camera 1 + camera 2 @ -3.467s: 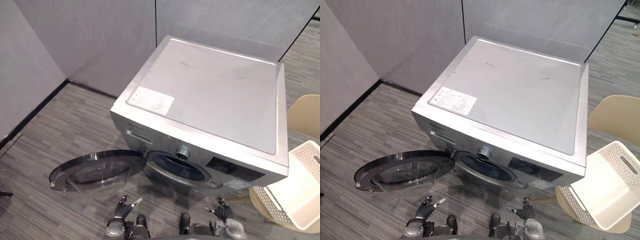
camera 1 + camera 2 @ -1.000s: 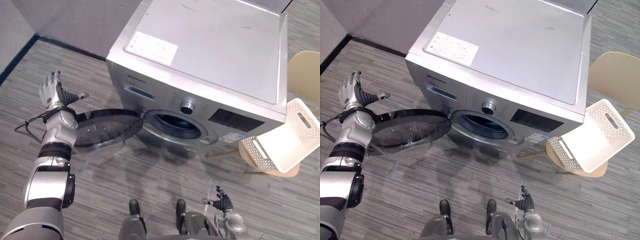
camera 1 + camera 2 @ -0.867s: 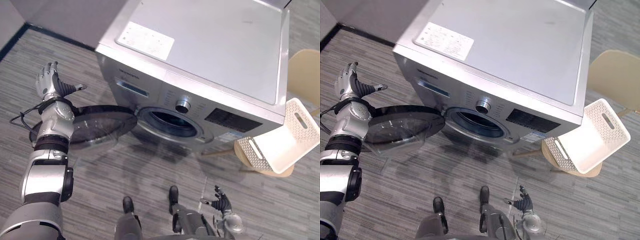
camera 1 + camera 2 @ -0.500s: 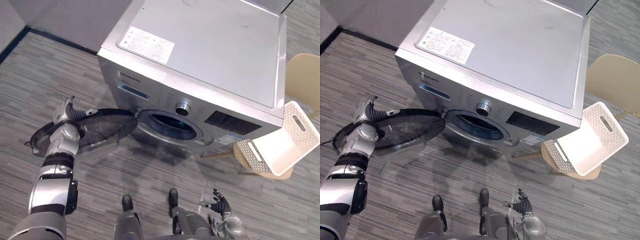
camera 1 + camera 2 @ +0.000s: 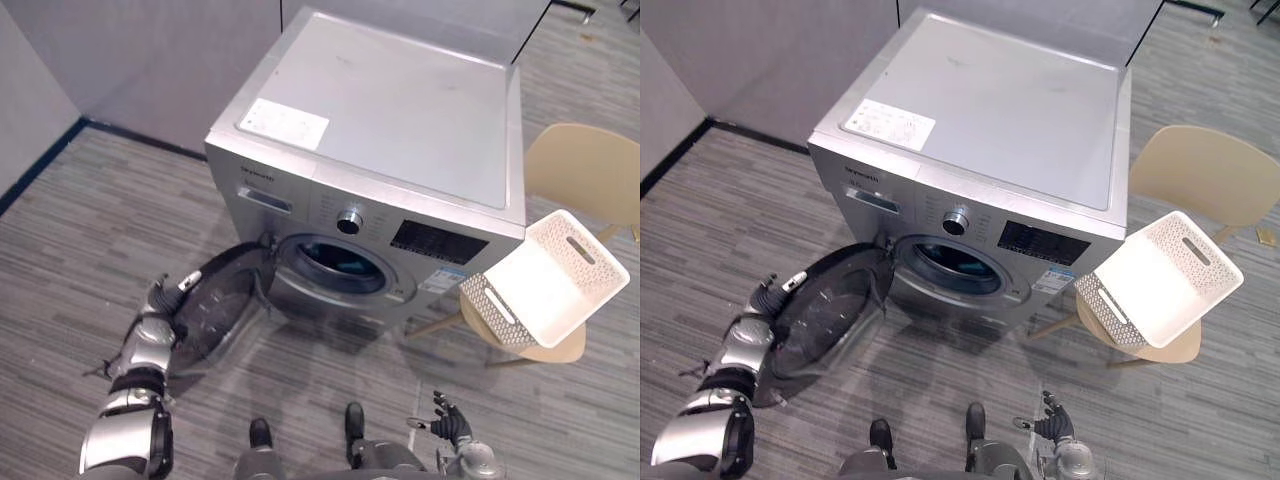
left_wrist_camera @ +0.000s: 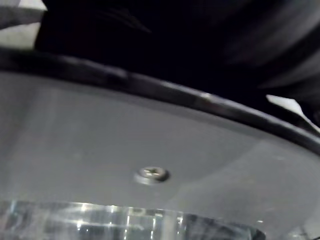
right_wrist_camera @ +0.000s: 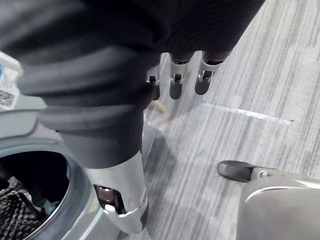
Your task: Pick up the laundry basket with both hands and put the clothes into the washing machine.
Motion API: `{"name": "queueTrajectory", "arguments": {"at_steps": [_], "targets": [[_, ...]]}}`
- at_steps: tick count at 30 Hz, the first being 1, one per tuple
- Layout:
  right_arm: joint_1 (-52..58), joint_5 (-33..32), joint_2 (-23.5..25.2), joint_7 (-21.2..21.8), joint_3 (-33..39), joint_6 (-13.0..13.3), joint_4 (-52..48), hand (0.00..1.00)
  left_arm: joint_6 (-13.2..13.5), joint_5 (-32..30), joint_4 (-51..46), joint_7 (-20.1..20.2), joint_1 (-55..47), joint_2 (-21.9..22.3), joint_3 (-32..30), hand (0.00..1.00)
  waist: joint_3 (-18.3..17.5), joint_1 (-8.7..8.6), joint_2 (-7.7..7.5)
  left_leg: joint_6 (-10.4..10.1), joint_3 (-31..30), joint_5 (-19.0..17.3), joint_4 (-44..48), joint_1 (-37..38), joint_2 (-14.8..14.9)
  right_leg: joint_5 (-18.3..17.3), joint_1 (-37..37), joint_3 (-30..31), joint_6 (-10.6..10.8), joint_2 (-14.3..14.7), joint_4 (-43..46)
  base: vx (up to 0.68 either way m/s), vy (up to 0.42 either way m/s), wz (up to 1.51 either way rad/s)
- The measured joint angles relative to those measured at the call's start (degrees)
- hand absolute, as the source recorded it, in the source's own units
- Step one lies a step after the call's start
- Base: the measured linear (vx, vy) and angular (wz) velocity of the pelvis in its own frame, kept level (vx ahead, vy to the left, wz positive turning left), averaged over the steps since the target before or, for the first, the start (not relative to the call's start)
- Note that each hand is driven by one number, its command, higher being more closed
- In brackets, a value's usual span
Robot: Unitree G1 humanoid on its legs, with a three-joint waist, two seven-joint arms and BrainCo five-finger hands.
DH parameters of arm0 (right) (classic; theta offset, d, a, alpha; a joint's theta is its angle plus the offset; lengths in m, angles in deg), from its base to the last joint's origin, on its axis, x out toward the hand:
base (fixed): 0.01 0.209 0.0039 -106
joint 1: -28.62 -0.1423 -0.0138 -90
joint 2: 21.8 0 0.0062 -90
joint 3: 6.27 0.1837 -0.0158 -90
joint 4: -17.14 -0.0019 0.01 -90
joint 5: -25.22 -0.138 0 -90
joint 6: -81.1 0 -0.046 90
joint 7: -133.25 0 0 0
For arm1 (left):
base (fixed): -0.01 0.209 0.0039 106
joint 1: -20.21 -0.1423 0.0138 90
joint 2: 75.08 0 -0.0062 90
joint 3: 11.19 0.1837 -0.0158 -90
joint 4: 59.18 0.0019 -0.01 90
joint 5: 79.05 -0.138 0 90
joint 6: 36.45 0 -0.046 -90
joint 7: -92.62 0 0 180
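A silver washing machine (image 5: 400, 130) stands before me, and its round dark glass door (image 5: 215, 310) hangs about half shut. My left hand (image 5: 158, 305) lies against the door's outer face with straight fingers. The door's grey rim (image 6: 150, 145) sits very close in the left wrist view. Something bluish lies in the drum opening (image 5: 335, 265). The white perforated laundry basket (image 5: 545, 280) is tipped on a beige chair (image 5: 585, 175) to the machine's right, and its inside looks empty. My right hand (image 7: 178, 82) hangs low by my side, open and holding nothing.
Grey partition walls (image 5: 150, 60) close off the space behind and to the left of the machine. Striped grey carpet (image 5: 60, 230) covers the floor in front of the machine and on both sides of it.
My left hand moved to the door's outer face. The door swung from wide open to about half shut. The camera also shifted.
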Motion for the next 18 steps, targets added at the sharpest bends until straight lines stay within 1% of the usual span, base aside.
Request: {"name": "queueTrajectory", "arguments": {"at_steps": [2, 3, 4, 5, 7, 8, 9, 10, 11, 13, 14, 15, 16, 17, 18], "targets": [[0.1, 0.4, 0.0, -0.1, 0.7, -0.1, 0.1, 0.0, 1.1, 3.2, -0.6, -0.5, -2.3, 4.2, -0.6, 0.0, -0.6, 0.13, 0.64, 0.3, 0.2, 0.9, -1.9, 1.7, -0.5, 0.0, 0.9, 0.1, 0.0, 0.0, -0.1, 0.0, 0.0, 0.0], [0.0, 0.4, 0.0, -0.1, 0.8, -0.3, 0.1, 0.0, 1.4, 4.4, -0.6, -0.8, -2.8, 5.7, -1.0, 0.0, -0.8, 0.13, 0.87, 0.3, 0.4, 1.1, -2.3, 2.1, -0.6, 0.0, 0.9, 0.3, 0.0, 0.0, -0.1, 0.01, 0.005, -0.06], [-0.1, 0.4, 0.0, -0.2, 1.0, -0.6, 0.1, 0.0, 1.5, 6.6, -1.1, -1.8, -3.9, 8.2, -1.3, 0.0, -1.2, 0.26, 1.47, 0.4, 0.7, 1.5, -3.4, 2.8, -0.9, 0.1, 1.0, 0.6, 0.1, -0.1, -0.2, 0.01, 0.011, -0.09], [-0.4, 0.4, 0.0, -0.2, 1.2, -0.8, 0.1, 0.0, 1.6, 8.0, -1.5, -2.3, -4.5, 9.2, -1.3, 0.0, -1.2, 0.26, 1.84, 0.4, 0.9, 1.6, -3.7, 3.0, -1.1, 0.2, 1.0, 0.8, 0.2, -0.2, -0.3, 0.02, 0.023, -0.15], [-1.1, 0.4, 0.4, -0.7, 2.4, -1.0, 0.1, 0.0, 2.1, 12.0, -3.7, -4.6, -7.3, 13.4, 0.7, 0.0, -1.5, 0.26, 2.88, 0.8, 1.9, 2.0, -4.9, 3.9, -1.6, 0.8, 1.4, 1.8, 0.8, -0.5, -1.5, 0.01, 0.03, -0.16], [-1.2, 0.4, 0.6, -1.1, 2.7, -1.0, 0.2, 0.0, 2.1, 13.3, -4.3, -5.1, -7.8, 14.2, 1.9, 0.0, -1.4, 0.28, 3.05, 0.8, 2.1, 2.0, -5.1, 4.4, -1.8, 1.0, 1.9, 2.0, 0.9, -0.6, -1.9, 0.02, 0.029, -0.18], [-1.3, 0.4, 0.8, -1.4, 3.3, -1.2, 0.5, 0.0, 2.6, 16.1, -4.9, -5.5, -9.0, 15.3, 4.7, 0.0, -1.4, 0.3, 3.46, 0.8, 2.9, 2.0, -5.3, 5.5, -1.9, 1.2, 2.8, 3.0, 1.1, -0.6, -2.4, 0.01, 0.041, -0.23], [-1.4, 0.4, 0.9, -1.8, 3.9, -1.3, 0.6, 0.0, 3.3, 19.5, -5.4, -5.8, -9.7, 16.1, 8.3, 0.0, -1.2, 0.25, 3.24, 0.8, 3.6, 2.0, -5.4, 6.5, -2.1, 1.5, 3.3, 3.5, 1.3, -0.8, -3.1, 0.0, 0.041, -0.23], [-1.4, 0.4, 1.0, -2.2, 4.4, -1.4, 0.6, 0.0, 3.3, 21.1, -5.5, -6.1, -9.7, 16.4, 10.6, 0.0, -1.2, 0.23, 3.28, 0.8, 3.9, 2.0, -5.4, 6.7, -2.1, 1.6, 3.5, 3.8, 1.3, -0.8, -3.3, -0.03, 0.04, -0.22], [-1.9, 0.3, 1.3, -3.4, 4.9, -1.9, 0.4, 0.0, 3.1, 27.8, -7.1, -6.7, -8.8, 16.5, 21.9, 0.0, -1.2, -0.2, 3.28, 0.9, 6.4, 1.8, -5.3, 7.3, -2.2, 2.4, 3.2, 5.6, 1.7, -0.9, -3.6, -0.05, 0.028, -0.34], [-2.1, 0.3, 1.3, -3.7, 4.9, -1.9, 0.0, 0.0, 2.4, 30.4, -7.3, -8.0, -8.2, 16.6, 24.5, 0.0, -1.2, -0.44, 3.31, 0.9, 7.1, 1.8, -5.3, 7.3, -2.3, 2.6, 2.8, 6.5, 1.7, -0.9, -3.5, -0.07, 0.029, -0.57], [-2.1, 0.3, 1.3, -4.1, 4.9, -1.9, -1.0, 0.0, 1.3, 33.9, -7.2, -10.9, -6.9, 16.9, 27.6, 0.0, -1.1, -1.31, 3.44, 0.7, 8.8, 1.5, -5.3, 7.2, -2.4, 3.0, 1.6, 8.0, 1.9, -0.9, -3.2, -0.08, 0.032, -0.71], [-2.0, 0.0, 1.1, -4.7, 4.9, -2.1, -1.9, 0.0, 1.2, 38.8, -7.0, -12.4, -5.5, 17.0, 30.5, 0.0, -1.0, -2.12, 3.44, 0.8, 10.4, 1.1, -5.3, 7.2, -2.6, 3.1, 0.3, 9.8, 2.1, -0.8, -2.5, -0.09, 0.03, -0.7], [-2.2, -0.2, 0.9, -5.0, 4.9, -2.2, -2.7, 0.0, 1.1, 40.5, -6.9, -13.1, -4.6, 17.0, 32.5, 0.0, -0.9, -2.85, 3.7, 0.8, 11.4, 0.6, -5.0, 7.3, -2.5, 3.1, -0.1, 10.6, 2.4, -0.8, -2.3, -0.08, 0.025, -0.62], [-2.3, -0.5, 0.4, -5.2, 5.2, -2.3, -3.7, 0.0, 0.5, 43.1, -6.9, -13.9, -3.3, 17.1, 36.4, 0.0, -0.4, -3.82, 3.72, 0.9, 12.6, 0.0, -4.4, 7.4, -2.5, 2.9, -0.7, 11.6, 3.0, -0.9, -1.8, -0.07, 0.022, -0.73]]}}
